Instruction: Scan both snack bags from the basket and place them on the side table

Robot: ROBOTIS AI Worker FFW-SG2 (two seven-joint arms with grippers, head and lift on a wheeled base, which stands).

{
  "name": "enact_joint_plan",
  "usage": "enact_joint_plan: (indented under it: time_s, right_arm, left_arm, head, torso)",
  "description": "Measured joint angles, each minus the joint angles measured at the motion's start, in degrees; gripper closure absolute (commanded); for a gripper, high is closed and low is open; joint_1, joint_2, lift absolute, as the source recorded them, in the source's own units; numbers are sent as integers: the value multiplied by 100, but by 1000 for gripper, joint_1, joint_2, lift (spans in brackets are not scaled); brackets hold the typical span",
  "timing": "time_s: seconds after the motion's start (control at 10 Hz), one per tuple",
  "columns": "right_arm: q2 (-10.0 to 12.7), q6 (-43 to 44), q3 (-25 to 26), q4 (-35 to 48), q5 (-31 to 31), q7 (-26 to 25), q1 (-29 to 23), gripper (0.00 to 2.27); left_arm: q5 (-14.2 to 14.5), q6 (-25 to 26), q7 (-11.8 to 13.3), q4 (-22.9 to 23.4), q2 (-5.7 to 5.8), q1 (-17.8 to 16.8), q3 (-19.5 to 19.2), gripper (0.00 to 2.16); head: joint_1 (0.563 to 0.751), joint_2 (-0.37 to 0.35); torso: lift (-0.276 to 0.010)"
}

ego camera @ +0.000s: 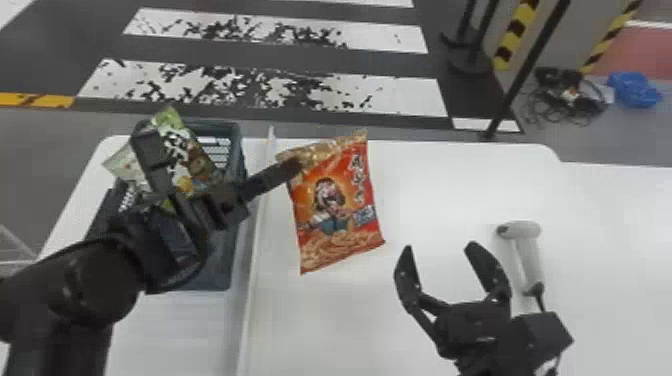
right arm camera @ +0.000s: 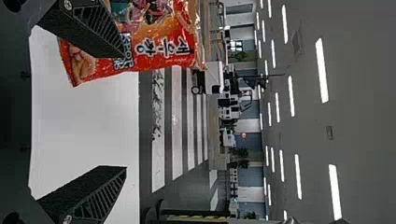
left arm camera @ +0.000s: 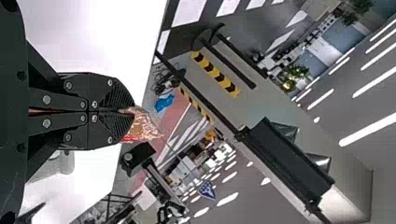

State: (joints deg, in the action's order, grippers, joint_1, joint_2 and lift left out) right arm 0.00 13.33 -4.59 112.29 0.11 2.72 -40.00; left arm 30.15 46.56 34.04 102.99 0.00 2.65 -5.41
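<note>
Floor [ego camera: 350,62]: black, white-striped. White, round-cornered table [ego camera: 450,190] below it. Black, jointed left arm [ego camera: 100,280] crosses over a dark grey, slatted plastic basket [ego camera: 220,277], hiding part of it. Right gripper [ego camera: 439,246] over table: fingers spread, nothing between. Red-and-orange, glossy snack bag [ego camera: 335,210] hangs from left gripper [ego camera: 297,164], fingers clenched on its top edge; bag lies between left and right grippers. Green, printed snack bag [ego camera: 187,155] upright in basket, partly behind left arm. White, pistol-shaped scanner [ego camera: 530,255] on table, beside right gripper.
</note>
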Motion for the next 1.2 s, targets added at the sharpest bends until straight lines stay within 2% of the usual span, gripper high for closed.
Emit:
enact_joint_plan:
  time_s: [0.2,0.3,0.4,0.5,0.7,0.9,1.0,1.1,1.2]
  right_arm:
    - [0,-10,24,-14,-30,0,20,66]
    - [0,-11,40,-21,-44,0,26,66]
    - [0,-11,60,-25,-62,0,27,66]
    - [0,-11,76,-39,-76,0,31,66]
    - [0,-11,81,-74,-81,0,51,66]
    - [0,-32,81,-91,-82,12,62,63]
    - [0,-109,81,-93,-82,23,71,63]
    - [0,-311,81,-92,-82,27,99,60]
    - [0,-648,82,-80,-82,27,143,56]
  left_arm:
    - [-585,-327,-61,-322,0,-106,760,2142]
    - [-854,-378,-107,-434,0,-152,1050,1818]
    - [-1083,-386,-163,-479,0,-173,1255,289]
    - [-1305,-379,-345,-472,0,-175,1463,-1]
    - [-1921,-351,-483,-257,0,-103,1705,66]
    - [-2718,-357,-832,363,0,59,1760,60]
    - [-2884,-372,-891,669,0,101,1714,60]
    - [-2966,-642,-959,922,1,172,1629,60]
    - [-3023,-1246,-1007,1051,38,275,1471,60]
  head:
    - [695,-191]
    - [695,-209]
    - [695,-234]
    - [695,-252]
    - [695,-262]
    - [695,-226]
    - [695,-208]
    - [695,-190]
    - [695,-178]
  torso:
    - [-75]
    - [-75]
    - [-75]
    - [-75]
    - [-75]
    - [-75]
    - [-75]
    - [-75]
    - [-75]
